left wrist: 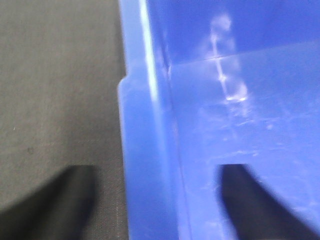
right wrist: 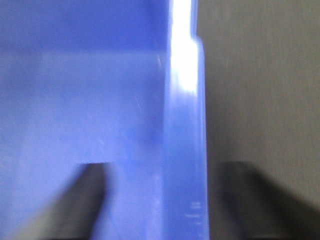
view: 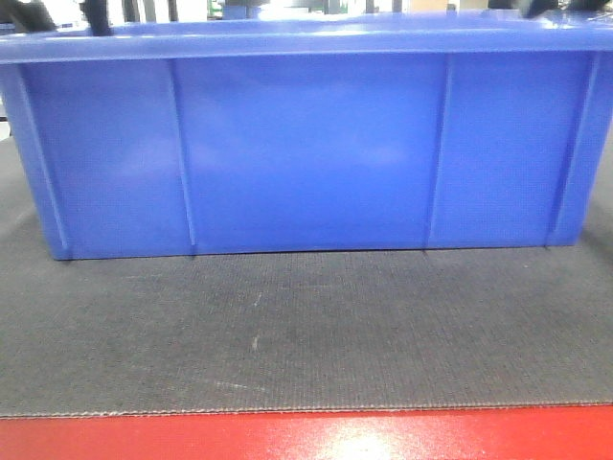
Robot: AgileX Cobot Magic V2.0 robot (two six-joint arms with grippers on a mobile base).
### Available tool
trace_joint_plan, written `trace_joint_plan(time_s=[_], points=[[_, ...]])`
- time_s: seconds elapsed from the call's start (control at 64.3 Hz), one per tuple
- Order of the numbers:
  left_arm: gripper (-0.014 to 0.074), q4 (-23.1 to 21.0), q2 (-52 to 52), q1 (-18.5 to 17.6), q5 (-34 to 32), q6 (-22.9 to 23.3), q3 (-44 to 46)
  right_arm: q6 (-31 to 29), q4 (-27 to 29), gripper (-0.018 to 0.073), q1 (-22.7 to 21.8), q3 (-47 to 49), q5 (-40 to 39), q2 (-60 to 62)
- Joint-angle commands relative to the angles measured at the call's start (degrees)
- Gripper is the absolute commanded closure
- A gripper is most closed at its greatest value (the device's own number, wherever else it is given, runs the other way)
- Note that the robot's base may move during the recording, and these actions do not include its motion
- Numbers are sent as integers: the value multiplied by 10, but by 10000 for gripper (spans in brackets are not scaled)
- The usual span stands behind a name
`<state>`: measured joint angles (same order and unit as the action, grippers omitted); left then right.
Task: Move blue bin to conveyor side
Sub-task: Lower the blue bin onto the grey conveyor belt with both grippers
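Evidently each claw [left wrist: 155, 200] straddles blue bin [view: 306, 153] rim.

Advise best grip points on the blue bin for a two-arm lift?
Take the blue bin by its two short end walls, from above. The lipped rim gives a ledge there. The left gripper and right gripper each straddle an end wall, one finger inside, one outside over the conveyor.

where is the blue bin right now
In the front view the bin sits on the grey belt, set back from its red front edge. Each wrist view shows a claw straddling an end wall.
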<state>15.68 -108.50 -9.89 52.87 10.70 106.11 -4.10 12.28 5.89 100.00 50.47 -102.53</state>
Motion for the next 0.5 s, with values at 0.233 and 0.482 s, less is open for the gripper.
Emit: trace_joint_plan(time_s=[0.233,0.482], points=[[-5,1,59,-2,23,-1,9,-5,3,-12,0,5,-16,49],[-3,-1,182,-2,57,-19,3,-5,3,71,0,5,5,156]])
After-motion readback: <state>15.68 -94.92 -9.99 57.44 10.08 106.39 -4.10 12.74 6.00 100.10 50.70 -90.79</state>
